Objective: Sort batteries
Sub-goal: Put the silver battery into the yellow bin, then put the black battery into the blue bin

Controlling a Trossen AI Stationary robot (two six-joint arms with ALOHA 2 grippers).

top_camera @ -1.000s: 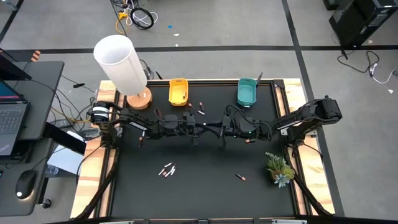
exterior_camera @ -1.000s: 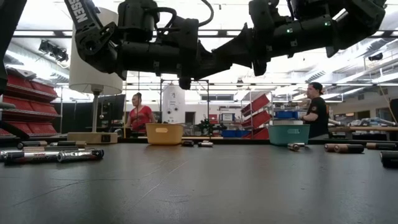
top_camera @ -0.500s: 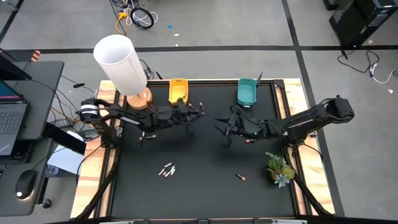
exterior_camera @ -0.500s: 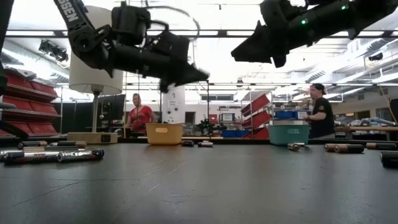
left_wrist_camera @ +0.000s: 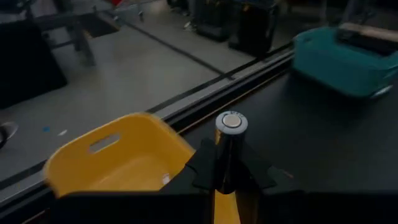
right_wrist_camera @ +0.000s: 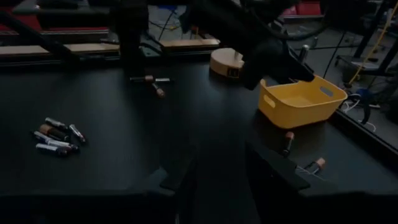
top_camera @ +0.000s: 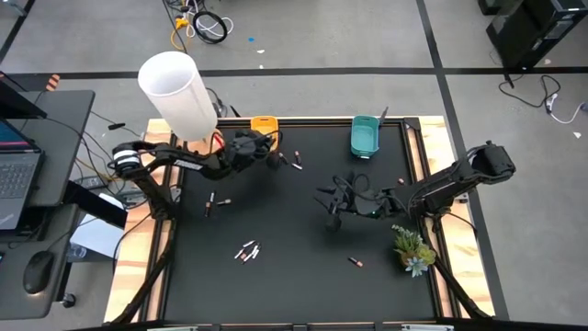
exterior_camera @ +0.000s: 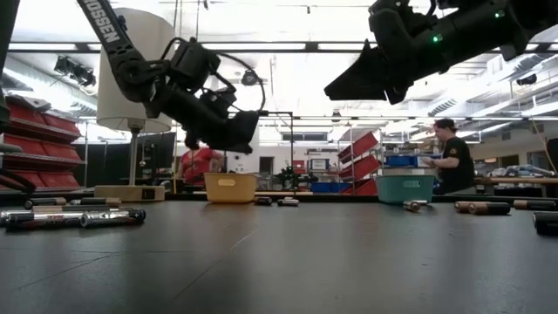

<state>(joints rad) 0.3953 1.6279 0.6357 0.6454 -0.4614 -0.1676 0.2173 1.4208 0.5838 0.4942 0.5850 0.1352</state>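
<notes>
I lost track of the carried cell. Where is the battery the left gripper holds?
The battery stands clamped in the left gripper, beside the yellow bin at the table's far edge, left of the teal bin.

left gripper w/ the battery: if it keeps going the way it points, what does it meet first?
Likely the yellow bin: the left gripper, shut on a battery, points at the bin's near rim. Depth is unclear, so it may already be over it.

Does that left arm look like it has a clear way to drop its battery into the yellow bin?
Probably yes. The left gripper is shut on a battery right beside the yellow bin, whose top is open, and nothing stands between them.
</notes>
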